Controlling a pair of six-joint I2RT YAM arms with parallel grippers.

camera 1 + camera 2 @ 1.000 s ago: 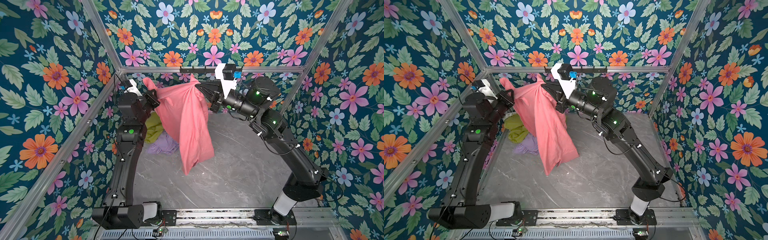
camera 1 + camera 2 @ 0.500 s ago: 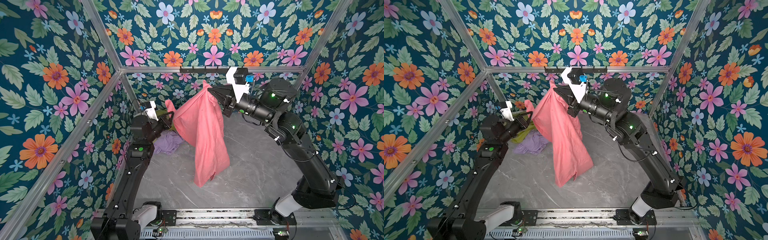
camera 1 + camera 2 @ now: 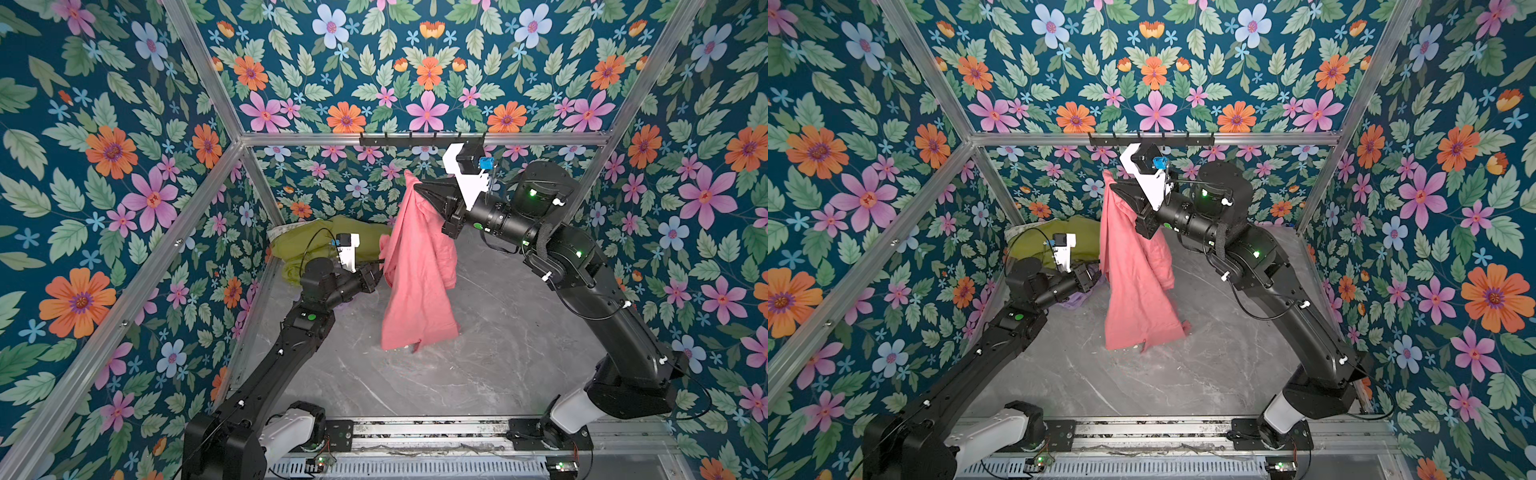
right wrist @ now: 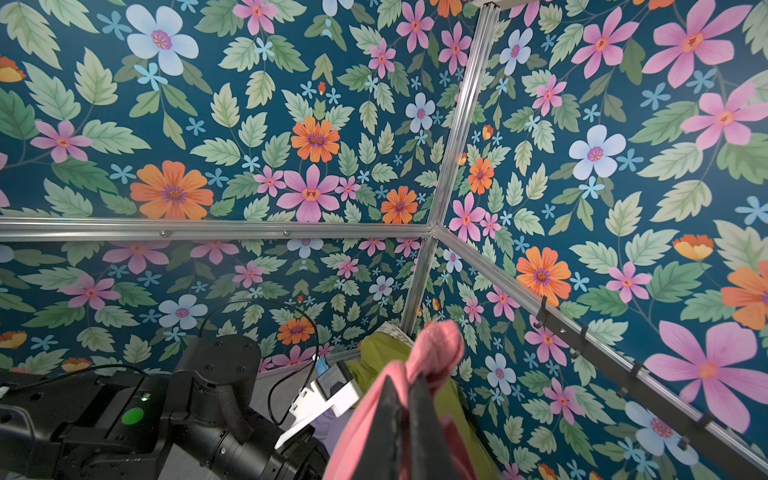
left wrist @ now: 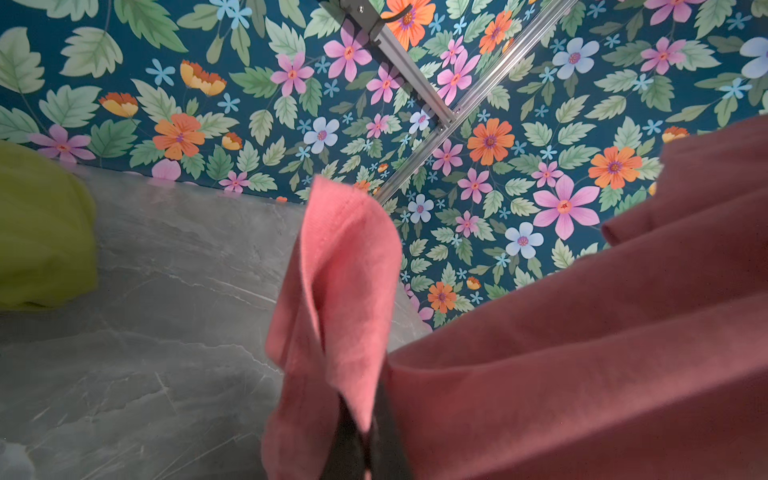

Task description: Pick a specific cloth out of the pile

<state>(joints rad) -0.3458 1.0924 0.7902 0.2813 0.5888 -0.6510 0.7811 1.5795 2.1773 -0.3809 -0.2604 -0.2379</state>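
Salmon-pink fabric is bunched between the dark fingers [image 4: 390, 415] of the right gripper [image 3: 417, 190]. Its jaws are closed on a small top fold, and that thin pinch carries most of the large, wrinkly salmon-pink cloth [image 3: 415, 291]. Lower down, the left gripper [image 3: 377, 266] is clamped on a side edge of the same garment, and its wrist view shows a pink flap squeezed between its fingers [image 5: 351, 440].

So the cloth hangs over the back middle of the grey marble tabletop [image 3: 478, 374], lifted off the pile [image 3: 291, 249] of soft cloths heaped in the back left corner. There's an olive-green cloth [image 3: 1088, 232] on top and a scrap of lavender cloth [image 3: 1076, 300] peeping out under the left arm.

Now the risks! Pull the arms apart too hard and the fold could slip out of one pinch. Let go this close and the garment could flop back against the pile. The right wrist sits just under the black hook rail [image 3: 419, 139] on the back wall, so a higher lift may snag there. Whether the hem touches the tabletop, I can't tell.
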